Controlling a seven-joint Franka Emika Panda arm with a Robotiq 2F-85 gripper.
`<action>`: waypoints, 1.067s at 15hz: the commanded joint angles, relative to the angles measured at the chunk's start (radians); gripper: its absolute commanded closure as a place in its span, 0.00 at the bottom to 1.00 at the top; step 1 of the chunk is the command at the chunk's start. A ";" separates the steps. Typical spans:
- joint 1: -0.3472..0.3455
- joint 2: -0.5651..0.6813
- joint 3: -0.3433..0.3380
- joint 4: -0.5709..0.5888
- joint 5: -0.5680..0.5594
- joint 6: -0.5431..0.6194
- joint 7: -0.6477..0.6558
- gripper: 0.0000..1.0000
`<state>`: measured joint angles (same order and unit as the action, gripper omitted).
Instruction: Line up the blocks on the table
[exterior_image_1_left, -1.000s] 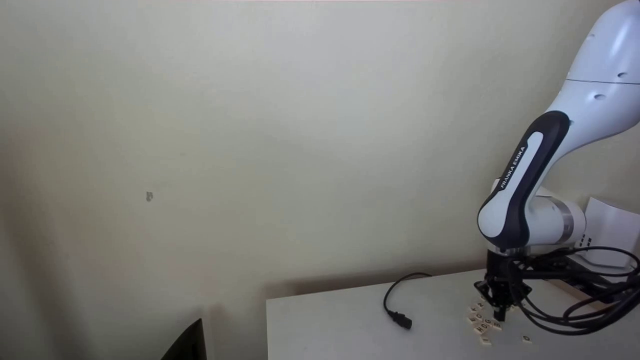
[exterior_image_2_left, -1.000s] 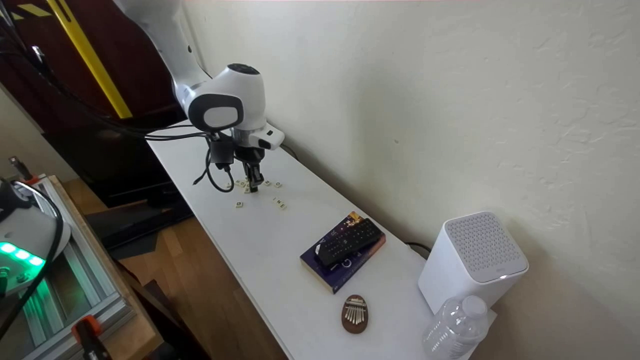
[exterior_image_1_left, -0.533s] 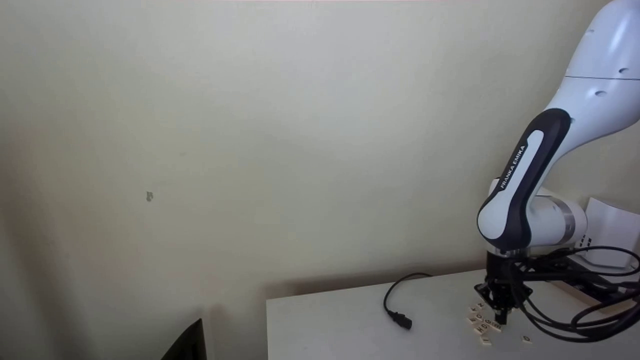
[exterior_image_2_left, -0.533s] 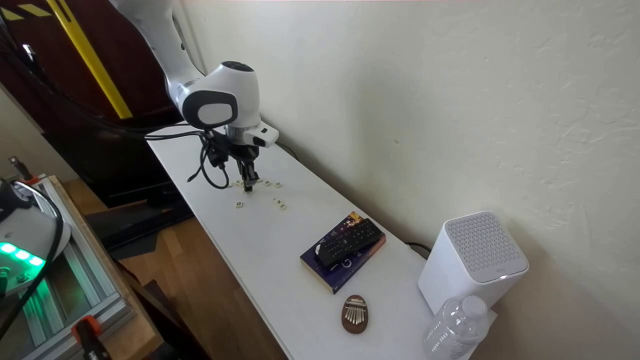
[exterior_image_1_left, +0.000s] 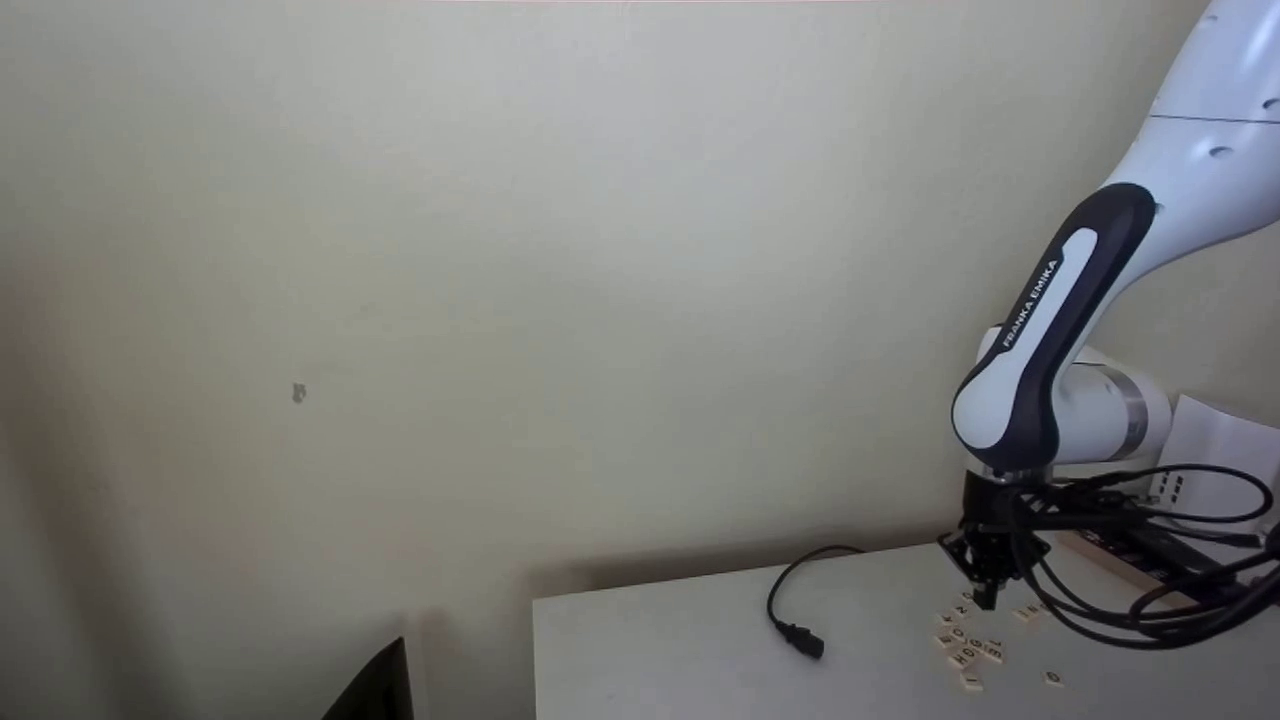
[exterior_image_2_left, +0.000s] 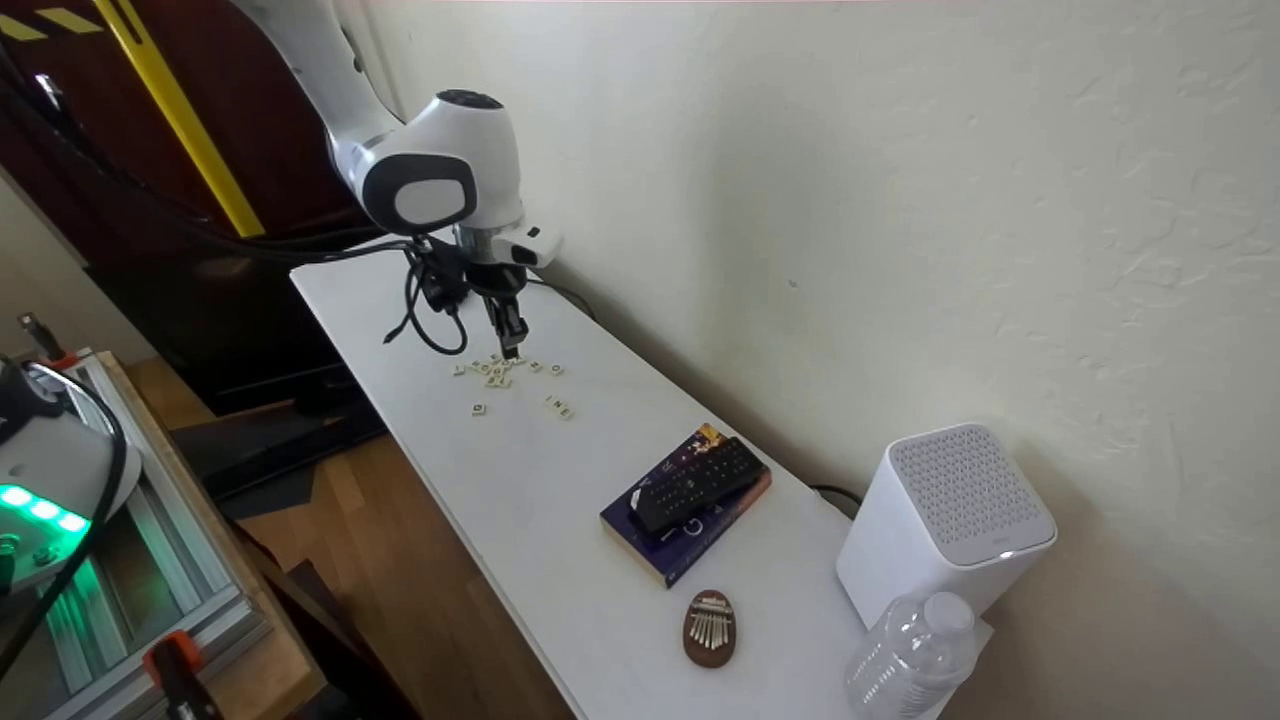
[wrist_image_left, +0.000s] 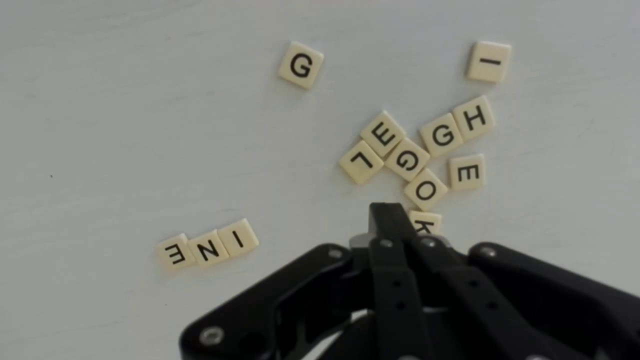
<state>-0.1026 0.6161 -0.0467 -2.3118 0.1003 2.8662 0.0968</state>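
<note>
Tiny square blocks (wrist_image_left: 407, 159), wood-coloured with black letters, are lying on the flat, faintly streaky table (wrist_image_left: 100, 125). Three are sitting in a short row, others in a messy bunch. Near the bunch, the black gripper (wrist_image_left: 392, 215) is hanging, its jaws pressing tightly together. An egg-shaped brown thing (exterior_image_2_left: 709, 629) with metal strips is lying well apart.

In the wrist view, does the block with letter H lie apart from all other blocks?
No, the H block lies right beside a G block.

White arm (exterior_image_1_left: 1175, 220) aslant from above — black tool (exterior_image_1_left: 985, 598) tip-down, jaws together.
</note>
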 joint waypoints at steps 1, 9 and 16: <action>-0.010 -0.002 0.013 0.007 0.009 0.023 -0.019 1.00; -0.029 0.053 0.025 0.071 0.010 0.049 -0.034 1.00; -0.021 0.107 0.019 0.109 -0.002 0.059 -0.044 1.00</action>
<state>-0.1160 0.6892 -0.0360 -2.2290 0.1002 2.9069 0.0749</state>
